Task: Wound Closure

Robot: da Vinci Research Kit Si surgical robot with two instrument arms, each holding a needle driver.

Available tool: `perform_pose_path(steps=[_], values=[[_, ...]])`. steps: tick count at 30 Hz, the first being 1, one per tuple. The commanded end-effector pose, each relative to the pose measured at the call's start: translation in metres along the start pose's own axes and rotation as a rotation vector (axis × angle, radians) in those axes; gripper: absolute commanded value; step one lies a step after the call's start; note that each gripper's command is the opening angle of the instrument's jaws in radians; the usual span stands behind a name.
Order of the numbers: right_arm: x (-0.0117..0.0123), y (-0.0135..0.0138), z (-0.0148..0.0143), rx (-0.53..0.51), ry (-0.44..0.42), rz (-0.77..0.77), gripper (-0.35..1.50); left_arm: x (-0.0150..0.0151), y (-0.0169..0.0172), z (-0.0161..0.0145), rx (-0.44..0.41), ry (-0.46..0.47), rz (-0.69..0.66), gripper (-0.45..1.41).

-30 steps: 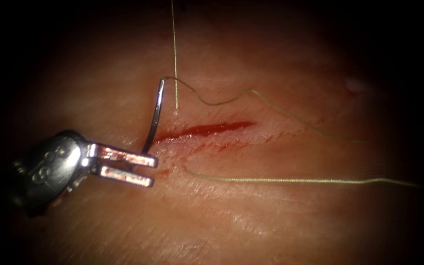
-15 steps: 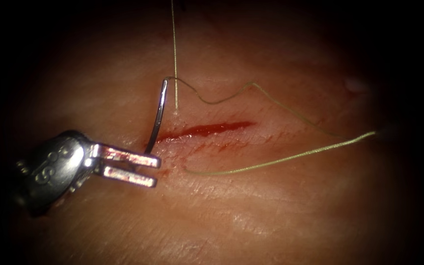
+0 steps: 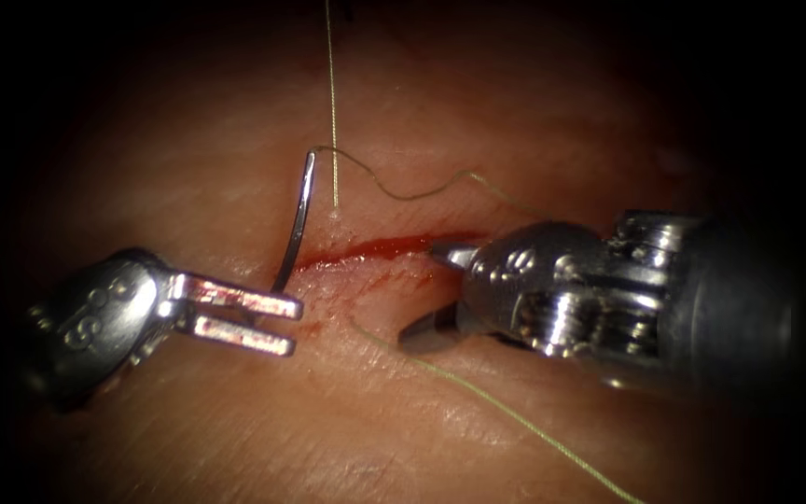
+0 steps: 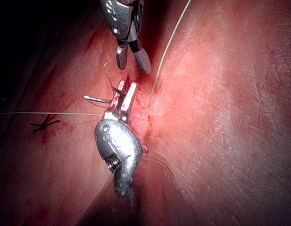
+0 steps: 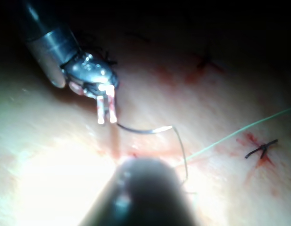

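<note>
Change: right pincer has come in from the right since half a second ago and now sits over the right half of the cut; the lower run of thread that lay level, then slanted up to the right, now slants down toward the lower right.

Needle: curved steel, standing up just left of the cut's left end, swaged end on top with the thread running off it, lower end down behind the left pincer's upper jaw. Whether its tip is in the tissue I cannot tell. The left pincer has it.

Thread: pale green; one strand drops straight from above to the tissue just beside the needle, another waves off to the right from the needle's top.

Cut: thin slit, glossy with red fluid, faint red smears below it.

Left pincer: lying low at the left of the cut, jaws narrowly parted and parallel, the needle between them, the upper jaw just in front of the needle's lower end.

Right pincer: jaws spread wide, pointing left, empty; the lower jaw lies near where the thread leaves the tissue.

Left wrist view: right pincer close ahead of the left pincer.
</note>
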State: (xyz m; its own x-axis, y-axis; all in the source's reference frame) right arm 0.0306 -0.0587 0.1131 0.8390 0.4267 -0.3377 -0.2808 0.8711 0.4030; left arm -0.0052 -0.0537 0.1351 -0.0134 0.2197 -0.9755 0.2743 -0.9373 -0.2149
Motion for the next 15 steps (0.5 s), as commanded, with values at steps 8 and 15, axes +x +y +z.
perform_pose_path(steps=[8, 15], values=[[0.0004, 0.0001, 0.0066, -0.063, -0.075, 0.037, 1.31, -0.0006, -0.0004, 0.0003, -0.001, 0.001, 0.001, -0.45], [-0.0015, -0.0005, 0.0098, -0.072, -0.139, 0.053, 1.31, -0.0006, -0.0004, 0.0002, -0.002, 0.001, 0.001, -0.45]])
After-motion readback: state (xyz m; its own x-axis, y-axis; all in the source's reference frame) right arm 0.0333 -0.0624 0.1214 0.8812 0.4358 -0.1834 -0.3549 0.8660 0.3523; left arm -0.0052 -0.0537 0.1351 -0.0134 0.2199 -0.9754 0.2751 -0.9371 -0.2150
